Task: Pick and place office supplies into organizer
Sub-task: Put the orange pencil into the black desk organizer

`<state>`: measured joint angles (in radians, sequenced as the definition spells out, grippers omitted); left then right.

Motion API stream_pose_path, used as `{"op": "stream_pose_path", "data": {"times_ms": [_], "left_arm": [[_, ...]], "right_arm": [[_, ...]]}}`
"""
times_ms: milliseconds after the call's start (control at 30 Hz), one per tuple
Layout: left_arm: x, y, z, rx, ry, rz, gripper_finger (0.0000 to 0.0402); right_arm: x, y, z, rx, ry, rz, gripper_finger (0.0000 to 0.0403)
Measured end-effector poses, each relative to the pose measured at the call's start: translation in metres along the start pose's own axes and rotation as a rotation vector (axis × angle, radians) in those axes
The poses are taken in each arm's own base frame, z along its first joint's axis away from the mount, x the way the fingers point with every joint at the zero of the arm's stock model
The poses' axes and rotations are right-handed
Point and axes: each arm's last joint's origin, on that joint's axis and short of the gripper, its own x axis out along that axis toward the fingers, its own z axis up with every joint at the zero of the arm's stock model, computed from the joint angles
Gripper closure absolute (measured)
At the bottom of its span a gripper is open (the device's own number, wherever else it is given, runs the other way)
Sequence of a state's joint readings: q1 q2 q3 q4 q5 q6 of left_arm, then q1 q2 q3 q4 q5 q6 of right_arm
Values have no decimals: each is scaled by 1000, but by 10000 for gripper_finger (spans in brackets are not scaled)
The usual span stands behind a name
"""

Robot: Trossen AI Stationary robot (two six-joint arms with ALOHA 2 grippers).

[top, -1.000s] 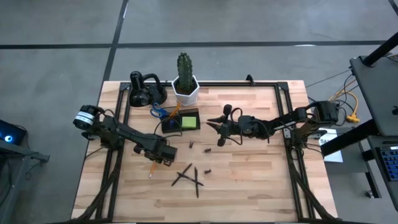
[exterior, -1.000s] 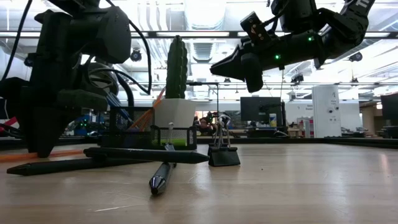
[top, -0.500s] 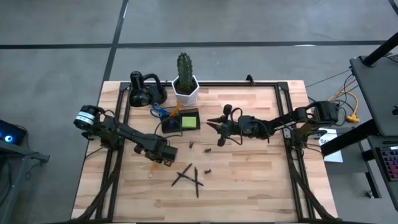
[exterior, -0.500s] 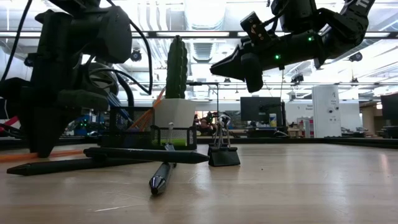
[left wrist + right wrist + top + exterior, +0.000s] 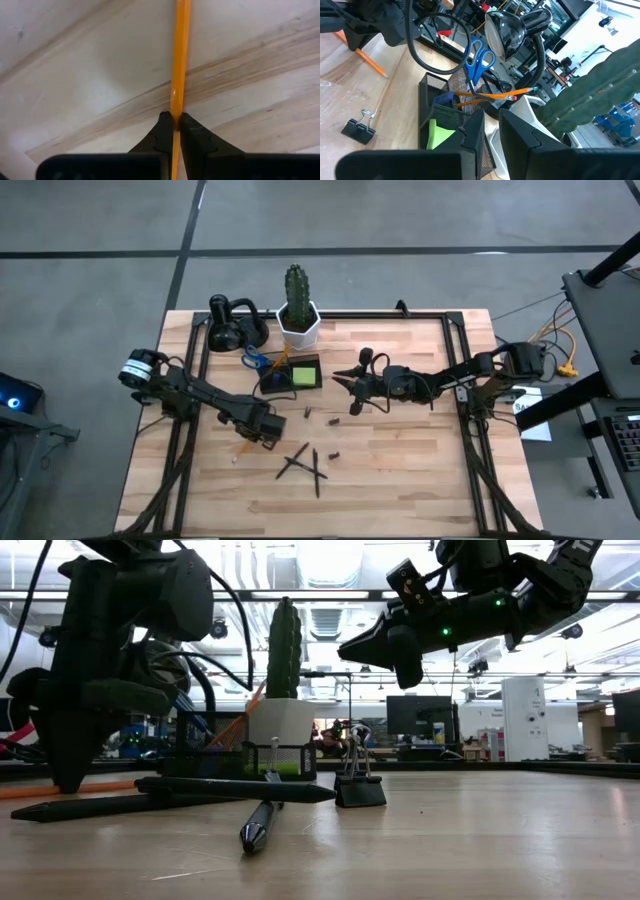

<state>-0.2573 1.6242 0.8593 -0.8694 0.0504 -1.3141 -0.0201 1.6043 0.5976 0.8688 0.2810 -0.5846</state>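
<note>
My left gripper (image 5: 256, 436) (image 5: 66, 778) points down at the table's near left part, shut on a thin orange pencil (image 5: 239, 451) (image 5: 178, 55). My right gripper (image 5: 343, 381) (image 5: 350, 646) hovers open above the table, just right of the organizer (image 5: 291, 374) (image 5: 451, 111), a dark mesh box. The box holds a lime-green sticky-note pad (image 5: 439, 134), blue-handled scissors (image 5: 478, 54) and orange pencils (image 5: 492, 94). Three black pens (image 5: 305, 465) (image 5: 232, 789) lie crossed on the wood. Small binder clips (image 5: 331, 421) (image 5: 359, 786) rest near them. My left gripper pinches the orange pencil's shaft (image 5: 174, 119) between its two fingertips (image 5: 162, 131). The fingers come from above, pointing down, and lie across the pencil. The pencil stays level at the table top (image 5: 60, 787), reaching out on both sides of the fingers.
A white hexagonal pot with a cactus (image 5: 297, 310) (image 5: 600, 85) stands behind the organizer. A black looped gadget (image 5: 233, 325) sits at the far left. A black frame (image 5: 465, 370) edges the wooden table, with free wood on the right half.
My left gripper has shifted a little at the pencil, its wrist turning slightly in the low view, and the pencil's near end has moved a touch toward the table's left. My right arm has kept still.
</note>
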Motion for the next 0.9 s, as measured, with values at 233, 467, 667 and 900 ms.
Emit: {"op": "stream_pose_path", "data": {"times_ms": [233,467,667,900], "left_arm": [[-12,-2,0,26,-12,-44,400],[-17,0,-1,52,-17,-60,400],[-22,-5,1,114,-53,-85,399],[-24,-8,1,135,-95,-109,398]], "right_arm": [[0,0,0,0,0,-1,355],[0,0,0,-1,0,0,355],[0,0,0,-1,0,0,355],[0,0,0,-1,0,0,355]]}}
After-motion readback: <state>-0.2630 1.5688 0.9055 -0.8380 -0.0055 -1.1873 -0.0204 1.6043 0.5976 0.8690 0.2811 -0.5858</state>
